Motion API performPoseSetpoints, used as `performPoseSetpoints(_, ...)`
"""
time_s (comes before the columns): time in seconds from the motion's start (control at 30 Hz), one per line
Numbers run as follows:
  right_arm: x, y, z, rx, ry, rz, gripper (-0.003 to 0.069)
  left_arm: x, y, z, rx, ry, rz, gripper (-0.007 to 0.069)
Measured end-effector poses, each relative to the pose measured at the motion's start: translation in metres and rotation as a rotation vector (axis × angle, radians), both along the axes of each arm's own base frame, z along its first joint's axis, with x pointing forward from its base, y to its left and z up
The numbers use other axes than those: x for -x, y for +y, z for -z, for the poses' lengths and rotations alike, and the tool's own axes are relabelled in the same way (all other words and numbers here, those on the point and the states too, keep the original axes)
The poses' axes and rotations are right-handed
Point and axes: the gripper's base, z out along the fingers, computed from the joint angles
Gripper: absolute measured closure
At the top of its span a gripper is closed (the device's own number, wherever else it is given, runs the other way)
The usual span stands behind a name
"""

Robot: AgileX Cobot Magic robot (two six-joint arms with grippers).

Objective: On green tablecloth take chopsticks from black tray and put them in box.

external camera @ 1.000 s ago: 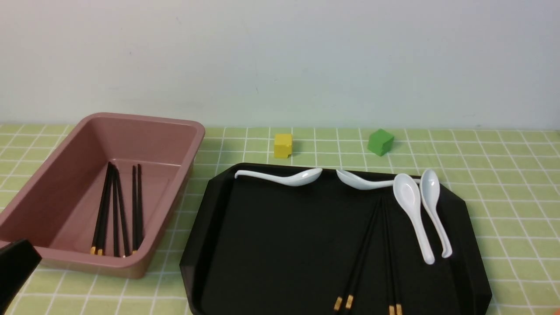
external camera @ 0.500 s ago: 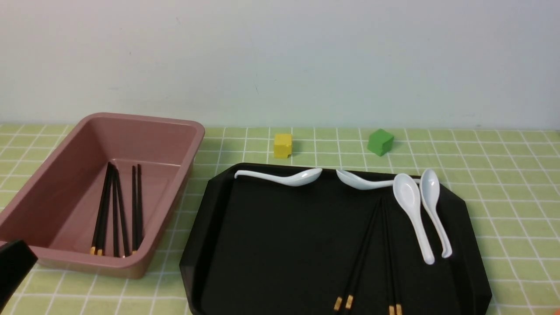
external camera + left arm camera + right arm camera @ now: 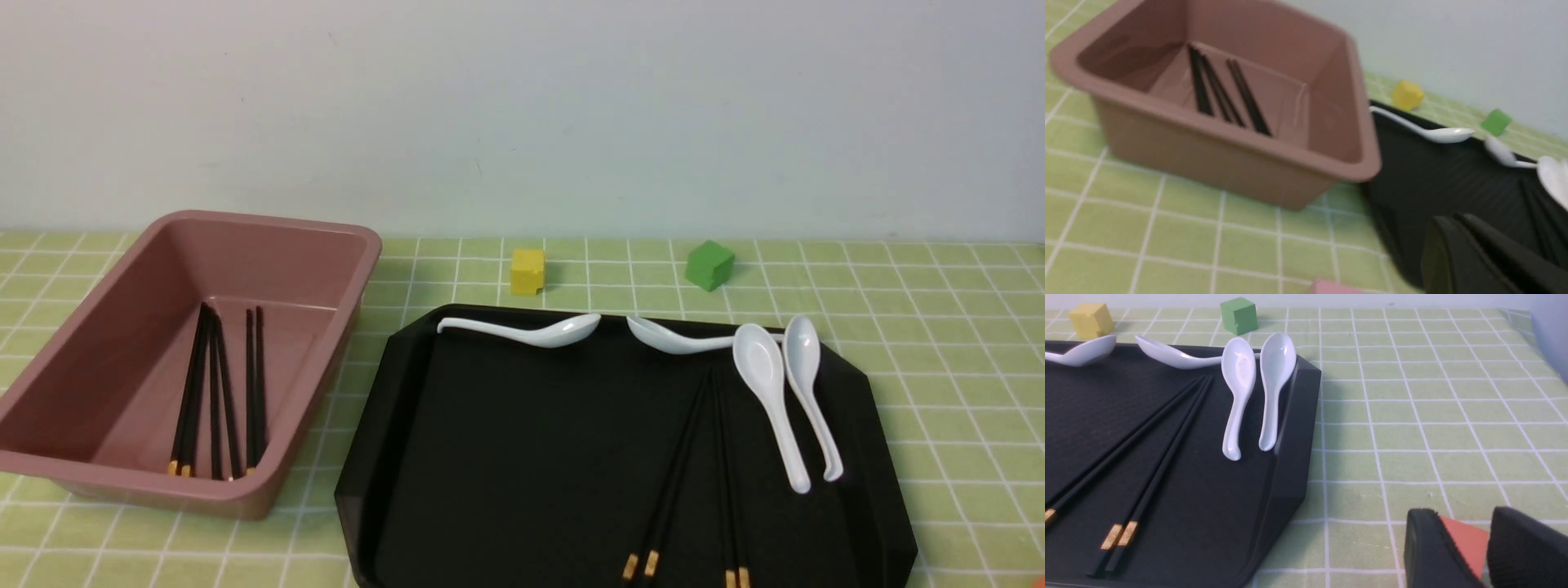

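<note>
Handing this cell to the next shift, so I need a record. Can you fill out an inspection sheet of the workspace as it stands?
Surface: green tablecloth with a white grid, lying flat.
Job's things: box holds several chopsticks; two more pairs lie on the black tray.
Clutter: four white spoons along the tray's far and right sides; yellow cube and green cube beyond the tray; a red-orange item beside the right gripper's fingers.
Grippers: left gripper and right gripper show only in their wrist views; neither is seen holding anything.
Cables: nothing seen.
Surroundings: plain pale wall.
</note>
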Motion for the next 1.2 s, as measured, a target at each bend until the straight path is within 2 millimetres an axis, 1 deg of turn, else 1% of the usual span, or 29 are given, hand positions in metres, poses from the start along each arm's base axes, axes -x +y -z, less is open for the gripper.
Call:
performPoseSetpoints(0.03, 0.0, 0.0, 0.0, 0.0, 0.0, 0.0, 0.0419, -0.001, 0.001, 0.006, -0.011, 0.017, -0.012, 0.0627)
performPoseSetpoints(0.1, 0.0, 0.0, 0.0, 0.0, 0.0, 0.0, 0.0419, -0.001, 0.002, 0.013, -0.011, 0.037, -0.027, 0.0626)
performPoseSetpoints(0.37, 0.0, 0.0, 0.0, 0.0, 0.0, 0.0, 0.0419, 0.0, 0.004, 0.018, -0.088, 0.07, -0.029, 0.0619)
performPoseSetpoints(1.2, 0.0, 0.0, 0.0, 0.0, 0.0, 0.0, 0.0419, 0.0, 0.005, 0.019, -0.103, 0.078, -0.028, 0.0592)
